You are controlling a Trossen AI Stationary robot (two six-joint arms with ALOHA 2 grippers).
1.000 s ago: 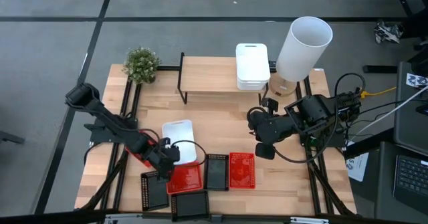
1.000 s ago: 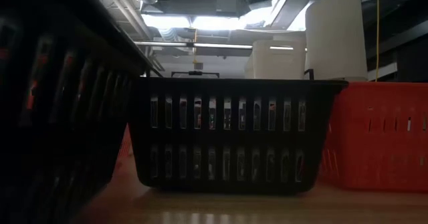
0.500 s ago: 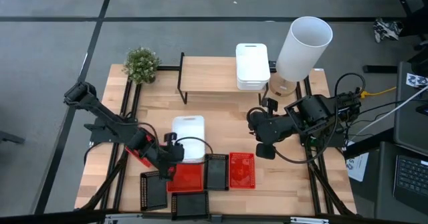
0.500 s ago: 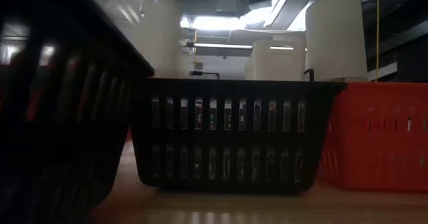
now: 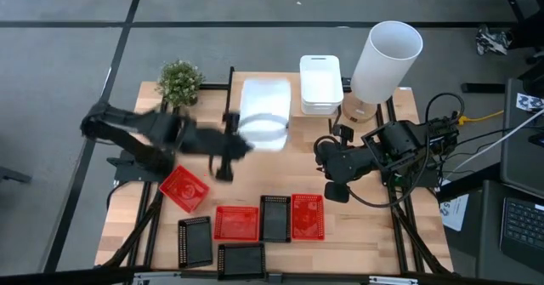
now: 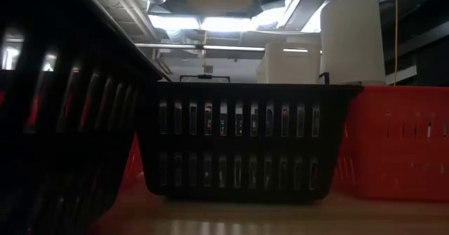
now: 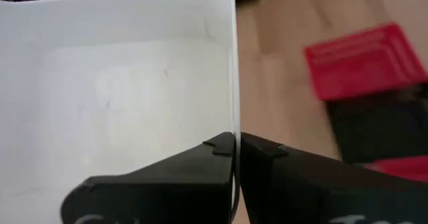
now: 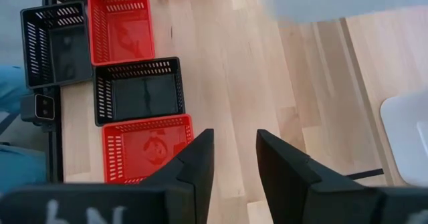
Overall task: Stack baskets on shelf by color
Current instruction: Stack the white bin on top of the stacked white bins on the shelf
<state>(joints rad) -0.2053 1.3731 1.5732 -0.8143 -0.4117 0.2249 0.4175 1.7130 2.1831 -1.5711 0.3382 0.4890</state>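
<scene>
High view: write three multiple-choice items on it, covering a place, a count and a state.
1. The stack of white solid plastic baskets sits: A on the light-wood shelf; B on the floor; C under the table.
2. Red mesh plastic baskets in view: A one; B three; C five.
3. The left arm's jaws are: A open and empty; B shut on a red basket; C shut on a single white basket.
Key: 1 A, the stack rests on the plank top; 2 B, all three lie on the wooden table; 3 C, the left wrist view shows them pinching its wall.
</scene>
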